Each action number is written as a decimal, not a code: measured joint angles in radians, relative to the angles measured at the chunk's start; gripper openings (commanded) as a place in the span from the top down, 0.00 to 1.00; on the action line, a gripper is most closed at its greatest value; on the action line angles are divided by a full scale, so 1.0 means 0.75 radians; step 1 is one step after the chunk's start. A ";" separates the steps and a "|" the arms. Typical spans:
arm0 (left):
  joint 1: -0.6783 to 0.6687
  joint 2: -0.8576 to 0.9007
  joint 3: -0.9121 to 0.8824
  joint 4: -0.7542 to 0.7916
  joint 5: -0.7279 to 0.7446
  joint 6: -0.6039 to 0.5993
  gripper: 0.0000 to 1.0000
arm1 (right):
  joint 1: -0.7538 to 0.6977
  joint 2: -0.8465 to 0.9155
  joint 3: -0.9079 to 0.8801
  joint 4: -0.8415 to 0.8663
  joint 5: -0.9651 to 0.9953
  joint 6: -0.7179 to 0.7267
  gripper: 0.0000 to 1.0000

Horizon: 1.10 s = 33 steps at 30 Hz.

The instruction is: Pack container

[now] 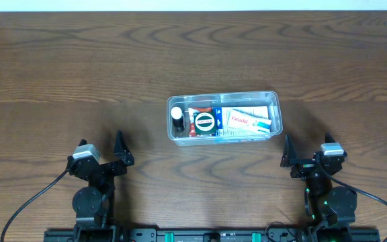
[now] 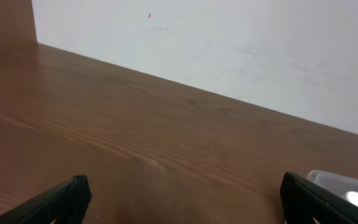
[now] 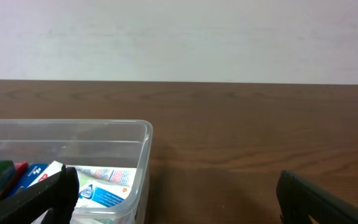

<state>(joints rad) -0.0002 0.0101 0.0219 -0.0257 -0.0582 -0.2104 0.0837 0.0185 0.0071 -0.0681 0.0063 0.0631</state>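
Your container is a clear, rimmed tub with rounded corners, holding small boxes and a white-capped bottle. It sits on the worktop ahead of both tools (nearer the right one). The left tool and right tool are folded low, released wide, grasping nothing.

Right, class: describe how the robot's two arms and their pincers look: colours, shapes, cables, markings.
The left arm and right arm are black with round joint housings, each carrying a light grey block near the wrist. The left pincer and right pincer have flat, black, pointed fingers. A black cable loops outward from each base, and small green lights glow on the right arm.
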 measured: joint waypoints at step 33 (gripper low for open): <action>0.000 0.000 0.002 -0.003 0.004 -0.035 0.02 | 0.000 0.000 0.000 0.000 0.001 0.000 0.01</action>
<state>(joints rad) -0.0002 0.0101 0.0231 -0.0277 -0.0551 -0.2367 0.0837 0.0185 0.0071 -0.0681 0.0067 0.0631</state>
